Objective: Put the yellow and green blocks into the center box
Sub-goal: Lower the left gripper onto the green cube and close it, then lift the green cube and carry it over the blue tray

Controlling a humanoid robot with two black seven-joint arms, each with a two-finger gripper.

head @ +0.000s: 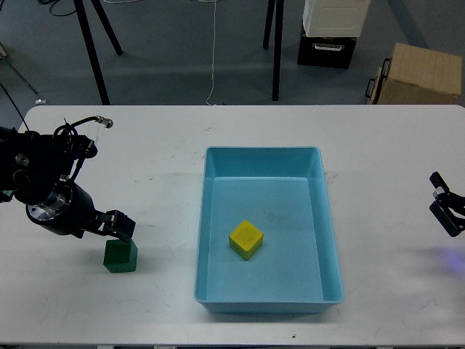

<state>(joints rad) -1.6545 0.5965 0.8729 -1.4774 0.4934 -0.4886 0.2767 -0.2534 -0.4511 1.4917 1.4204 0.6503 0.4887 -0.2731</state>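
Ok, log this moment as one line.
yellow block: in tray | green block: on table, left of tray | left gripper: at green block | right gripper: clear

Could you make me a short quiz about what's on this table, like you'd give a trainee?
1. True or false: the yellow block already lies inside the light-blue tray.
2. Which gripper is nearest the green block? A) the left gripper B) the right gripper
3. Fill in: the green block sits on the white table, to the ____ of the tray as the head view shows it.

Key: 1 true. 2 A; it hangs just above the block, and whether it grips it cannot be told. 3 left.
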